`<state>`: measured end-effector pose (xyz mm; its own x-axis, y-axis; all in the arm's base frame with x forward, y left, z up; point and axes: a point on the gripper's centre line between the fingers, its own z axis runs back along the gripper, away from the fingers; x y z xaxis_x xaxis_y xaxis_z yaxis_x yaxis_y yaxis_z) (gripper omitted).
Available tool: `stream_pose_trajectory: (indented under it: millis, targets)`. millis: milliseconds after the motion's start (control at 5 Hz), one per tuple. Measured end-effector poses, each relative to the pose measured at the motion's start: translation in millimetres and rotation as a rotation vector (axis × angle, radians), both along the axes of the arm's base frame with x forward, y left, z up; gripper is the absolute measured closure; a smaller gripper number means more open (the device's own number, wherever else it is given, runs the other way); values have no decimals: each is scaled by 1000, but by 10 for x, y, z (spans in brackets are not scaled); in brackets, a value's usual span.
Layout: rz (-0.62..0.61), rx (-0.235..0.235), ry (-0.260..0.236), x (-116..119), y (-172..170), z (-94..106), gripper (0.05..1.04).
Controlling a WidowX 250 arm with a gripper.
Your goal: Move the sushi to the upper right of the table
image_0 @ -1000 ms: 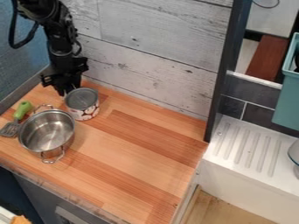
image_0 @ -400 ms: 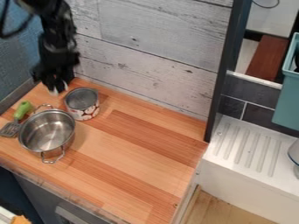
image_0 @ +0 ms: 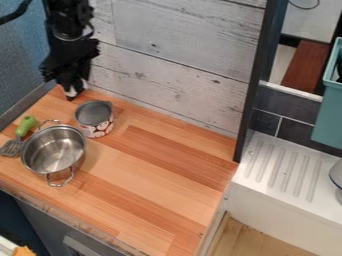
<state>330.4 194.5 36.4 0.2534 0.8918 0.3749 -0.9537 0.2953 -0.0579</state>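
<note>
My gripper hangs at the upper left, low over the back left corner of the wooden counter, behind and a little left of the can. Small white patches show at its lower end; I cannot tell whether these belong to it or to a thing at its tip. No piece that I can clearly make out as sushi lies on the counter.
A grey-topped can with a patterned side stands just in front of the gripper. Nearby are a steel pot and a green-handled spatula. The plank wall runs behind; a dark post stands right.
My gripper has risen from beside the can, shifting a little right lately. Can, pot and spatula have stayed put.
</note>
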Motion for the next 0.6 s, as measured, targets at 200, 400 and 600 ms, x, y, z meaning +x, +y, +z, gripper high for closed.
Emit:
stream_pose_trajectory:
  millis: [200,400,600]
  targets:
    - [-100,-43,-28,52,-414,62,605]
    - [-225,-79,-23,47,-890,-19,605]
    - [-360,-122,-21,113,-1342,-70,605]
